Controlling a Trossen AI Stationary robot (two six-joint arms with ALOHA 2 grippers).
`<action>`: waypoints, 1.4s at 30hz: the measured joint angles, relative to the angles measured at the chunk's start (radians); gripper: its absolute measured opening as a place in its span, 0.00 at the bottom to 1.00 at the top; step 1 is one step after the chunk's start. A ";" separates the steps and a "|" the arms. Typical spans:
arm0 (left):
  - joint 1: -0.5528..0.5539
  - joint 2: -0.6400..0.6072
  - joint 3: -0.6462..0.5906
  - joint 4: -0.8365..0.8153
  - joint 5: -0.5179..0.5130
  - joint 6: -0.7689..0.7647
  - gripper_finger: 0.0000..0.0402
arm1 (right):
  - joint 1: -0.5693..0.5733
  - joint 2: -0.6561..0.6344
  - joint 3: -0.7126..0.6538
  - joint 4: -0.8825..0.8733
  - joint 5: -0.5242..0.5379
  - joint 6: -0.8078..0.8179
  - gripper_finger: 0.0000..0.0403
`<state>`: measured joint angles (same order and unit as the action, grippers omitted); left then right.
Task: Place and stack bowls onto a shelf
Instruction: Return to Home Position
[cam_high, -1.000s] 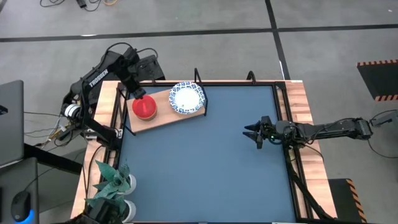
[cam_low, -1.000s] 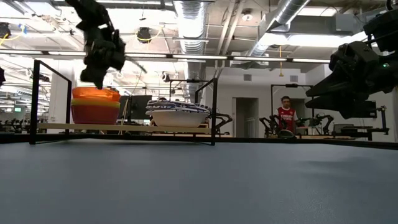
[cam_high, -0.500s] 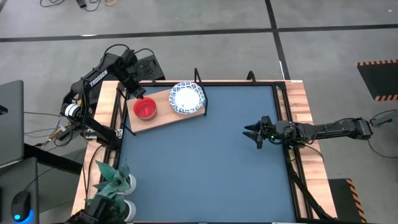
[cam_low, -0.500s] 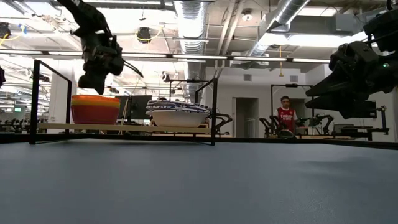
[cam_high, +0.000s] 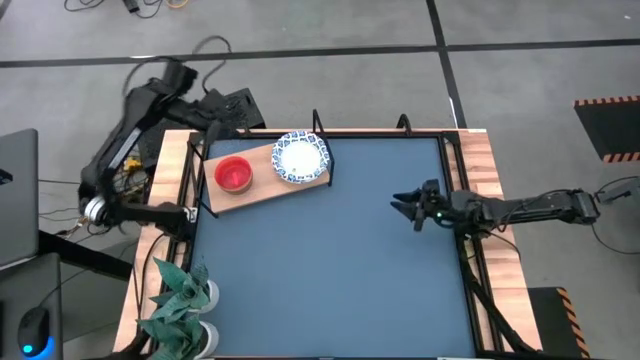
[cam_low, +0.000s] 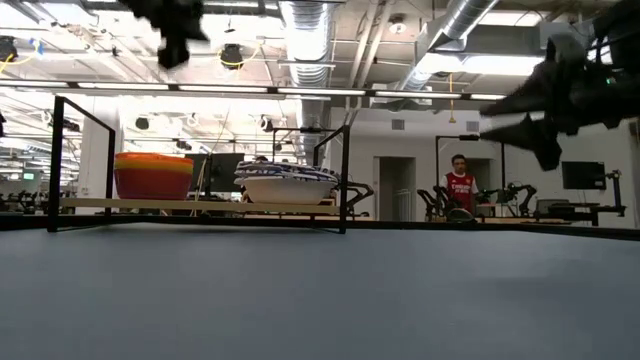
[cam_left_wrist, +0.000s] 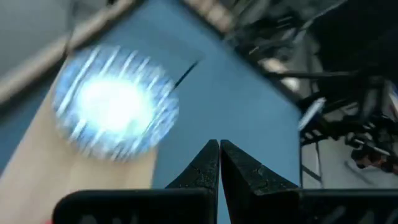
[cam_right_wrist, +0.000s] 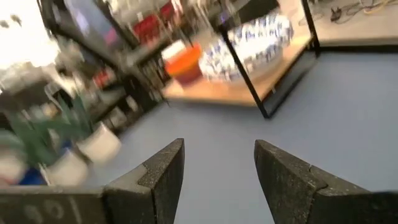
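High view: red bowl (cam_high: 233, 174), blue-rimmed white bowls (cam_high: 300, 157) on shelf (cam_high: 262, 190); left jaws closed, right jaws apart.

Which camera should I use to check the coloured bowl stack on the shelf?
The low view: it shows the coloured stack side-on on the shelf, with its layers visible. The high view shows only the red bowl on top; the right wrist view shows it small and far off; the left wrist view hardly shows it.

Black side frames (cam_low: 345, 178) flank the shelf (cam_high: 262, 182), open above.
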<state>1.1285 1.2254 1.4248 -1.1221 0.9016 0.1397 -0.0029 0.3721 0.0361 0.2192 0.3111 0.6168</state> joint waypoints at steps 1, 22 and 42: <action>-0.021 -0.044 0.001 0.044 0.016 -0.020 0.00 | 0.000 -0.001 0.005 0.016 0.005 0.018 0.55; -0.462 -0.708 -0.483 0.776 -0.321 -0.340 0.00 | -0.219 -0.143 0.017 0.432 -0.181 -0.083 0.55; -1.012 -0.802 -1.137 1.462 -0.679 -0.530 0.00 | -0.640 -0.363 0.017 0.135 -0.549 0.088 0.55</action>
<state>0.1160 0.4236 0.2874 0.3399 0.2223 -0.3903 -0.6427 0.0093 0.0532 0.3540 -0.2380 0.7048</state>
